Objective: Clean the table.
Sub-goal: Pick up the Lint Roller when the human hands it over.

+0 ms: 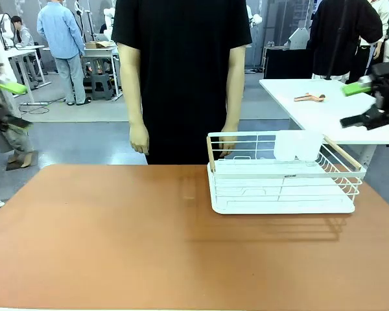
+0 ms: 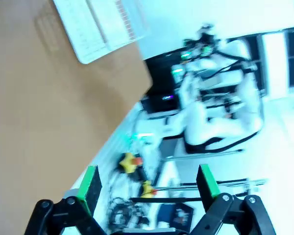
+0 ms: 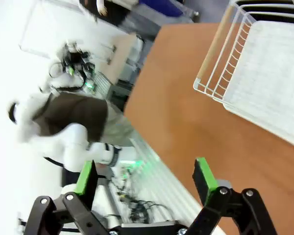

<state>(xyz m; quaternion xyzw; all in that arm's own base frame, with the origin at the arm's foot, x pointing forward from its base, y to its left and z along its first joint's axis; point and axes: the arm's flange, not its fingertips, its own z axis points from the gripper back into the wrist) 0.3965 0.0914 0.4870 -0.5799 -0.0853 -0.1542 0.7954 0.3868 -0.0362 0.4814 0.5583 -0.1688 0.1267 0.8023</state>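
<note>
Reddish-brown and bare over most of its top, the table [image 1: 117, 240] takes up the near half of the room, with other people and benches behind it. A white wire rack [image 1: 282, 175] stands on its far right part, close to the far edge. A person in a black shirt stands at the far side, arms hanging. One hand [image 1: 139, 138] is just above the table's edge, the other hand [image 1: 228, 139] is behind the rack's back corner.

The left gripper [image 1: 14, 105] hangs in the air off the table's left end, well above it. Its wrist view shows the jaws spread wide, green pads [image 2: 90, 181] far apart, nothing between them and nothing touched. Past them lie the table [image 2: 44, 112] and a corner of the rack [image 2: 95, 29], blurred.

The right gripper [image 1: 362, 103] is up at the right side, in front of a white table [image 1: 311, 113] beyond. Its fingers [image 3: 203, 174] also stand wide apart, empty and clear of everything. The table [image 3: 186, 112] and the rack's end [image 3: 255, 63] lie beyond them.
</note>
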